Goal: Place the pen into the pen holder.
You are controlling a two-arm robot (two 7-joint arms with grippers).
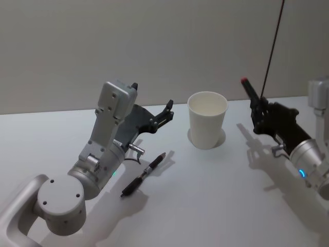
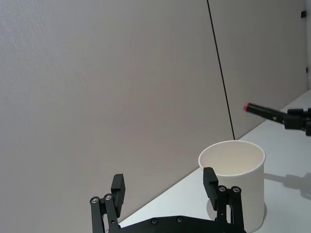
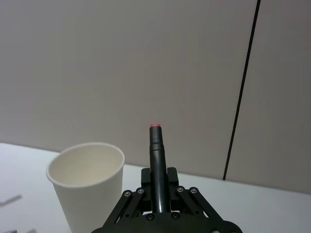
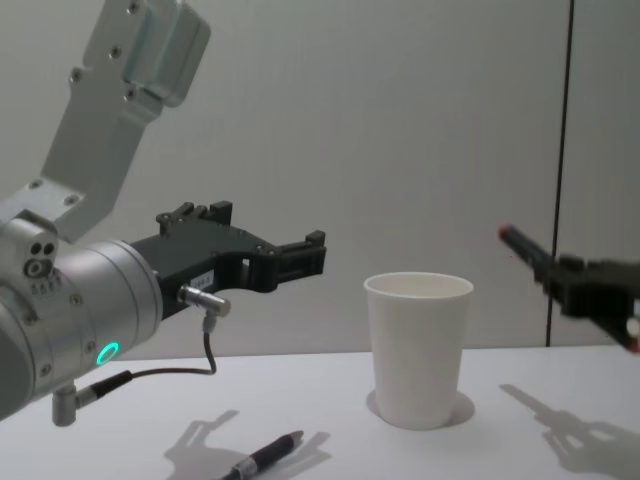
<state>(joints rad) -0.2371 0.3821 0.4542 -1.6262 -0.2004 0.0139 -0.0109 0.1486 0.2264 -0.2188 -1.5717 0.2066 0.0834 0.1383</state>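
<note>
– Jaws on the right gripper (image 1: 257, 108)?
– Closed on the barrel of the red-tipped pen (image 1: 248, 87). Pen is tilted, red end up. In the chest view that end sits higher than the cup rim, off to the cup's right and not touching it.
– Pen holder?
– White paper cup (image 1: 207, 123), upright on the desk (image 1: 205, 211), mouth open. It stands between the two grippers, apart from both. Tapered wall, rolled rim, matt surface.
– Left gripper (image 1: 150, 98)?
– Held above the desk to the cup's left, jaws spread wide and holding nothing. Its wrist view looks past both black fingers (image 2: 118, 187) to the cup and, beyond it, the red-tipped pen.
– Other items?
– Second pen (image 1: 144, 175), dark and slim, lies flat on the desk just beside the left arm's wrist, one end pointing roughly toward the cup. A thin cable (image 4: 205, 350) loops under that wrist, beside a green light ring (image 4: 105, 352).
– Surroundings?
– Desk white and smooth, carrying soft shadows. Grey wall (image 1: 77, 46) behind it, with one thin dark vertical line (image 1: 272, 46) behind the right gripper.
</note>
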